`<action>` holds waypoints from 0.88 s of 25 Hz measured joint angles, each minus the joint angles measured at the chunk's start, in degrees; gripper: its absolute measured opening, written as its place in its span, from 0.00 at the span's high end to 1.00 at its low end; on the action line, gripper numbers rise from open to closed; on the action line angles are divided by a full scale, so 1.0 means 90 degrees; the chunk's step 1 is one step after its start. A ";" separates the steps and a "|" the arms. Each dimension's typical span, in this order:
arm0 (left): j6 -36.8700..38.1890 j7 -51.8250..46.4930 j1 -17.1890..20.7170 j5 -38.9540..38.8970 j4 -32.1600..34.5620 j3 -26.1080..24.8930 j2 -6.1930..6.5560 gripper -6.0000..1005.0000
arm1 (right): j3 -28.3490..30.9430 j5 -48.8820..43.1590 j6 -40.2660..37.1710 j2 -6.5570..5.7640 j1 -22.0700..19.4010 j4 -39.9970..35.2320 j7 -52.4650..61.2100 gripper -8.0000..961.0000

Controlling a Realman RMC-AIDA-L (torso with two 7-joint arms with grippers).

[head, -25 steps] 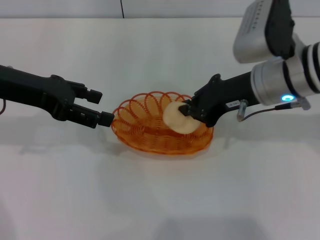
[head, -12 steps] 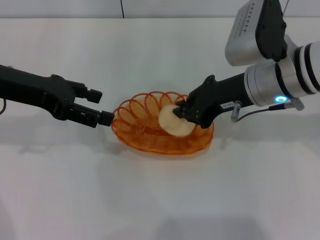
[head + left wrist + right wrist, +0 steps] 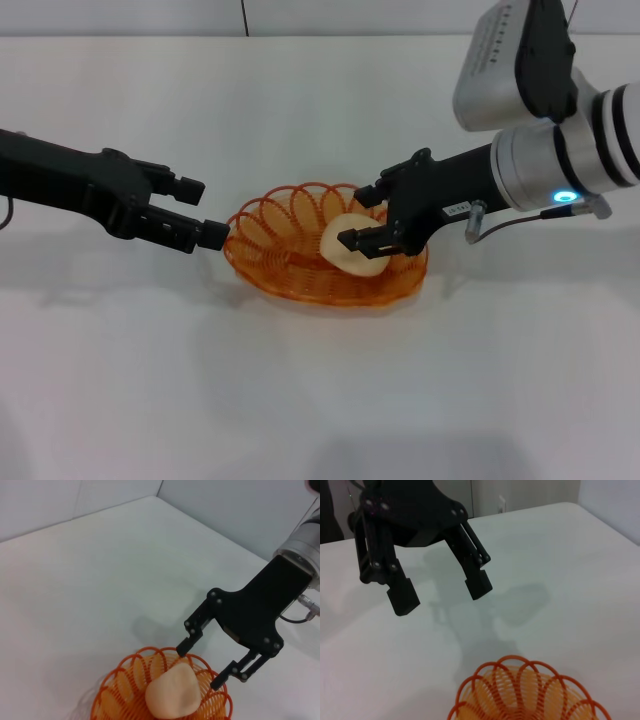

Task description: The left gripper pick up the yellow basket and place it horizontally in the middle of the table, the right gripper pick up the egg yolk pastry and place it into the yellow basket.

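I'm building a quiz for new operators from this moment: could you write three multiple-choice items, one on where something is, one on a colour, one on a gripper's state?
1. Where is the egg yolk pastry?
A. On the bare table
B. Inside the yellow basket
C. Lifted high above the basket

2. What colour is the basket's wire?
A. Orange-yellow
B. Green
C. Blue

3. How are the right gripper fingers set?
A. Shut on the pastry
B. Shut on the basket rim
C. Open, spread on either side of the pastry

Answers:
1 B: the pastry sits within the wire walls in the head and left wrist views.
2 A: the coils look orange-yellow in every view.
3 C: the left wrist view shows both fingertips apart.

The left gripper is open beside the basket's end on the table.
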 joint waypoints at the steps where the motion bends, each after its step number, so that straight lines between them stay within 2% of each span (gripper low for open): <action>1: 0.0000 0.0002 0.0005 0.0000 -0.0003 -0.0024 0.0000 0.12 | 0.0013 0.0000 -0.0008 -0.0005 -0.0024 -0.0039 -0.0008 0.61; 3: 0.0000 0.0009 0.0030 -0.0003 -0.0003 -0.0066 0.0002 0.12 | 0.0048 -0.0002 -0.0008 -0.0016 -0.0104 -0.0126 -0.0018 0.46; 8: 0.0010 0.0042 0.0063 -0.0020 0.0008 -0.0152 0.0006 0.12 | 0.0495 -0.0020 -0.0093 -0.0037 -0.0405 -0.0232 -0.0098 0.22; 12: 0.0012 0.0071 0.0079 -0.0025 0.0009 -0.0154 0.0007 0.12 | 0.0945 0.0246 -0.0232 -0.0038 -0.0758 -0.0245 -0.0447 0.18; 18: 0.0014 0.0191 0.0119 -0.0028 0.0013 -0.0154 0.0006 0.12 | 0.1820 0.1153 -0.0959 -0.0046 -0.1337 -0.0088 -0.1518 0.12; 22: 0.0012 0.0397 0.0180 -0.0028 -0.0008 -0.0154 -0.0027 0.12 | 0.2190 0.1507 -0.1326 -0.0047 -0.1458 0.0274 -0.2020 0.09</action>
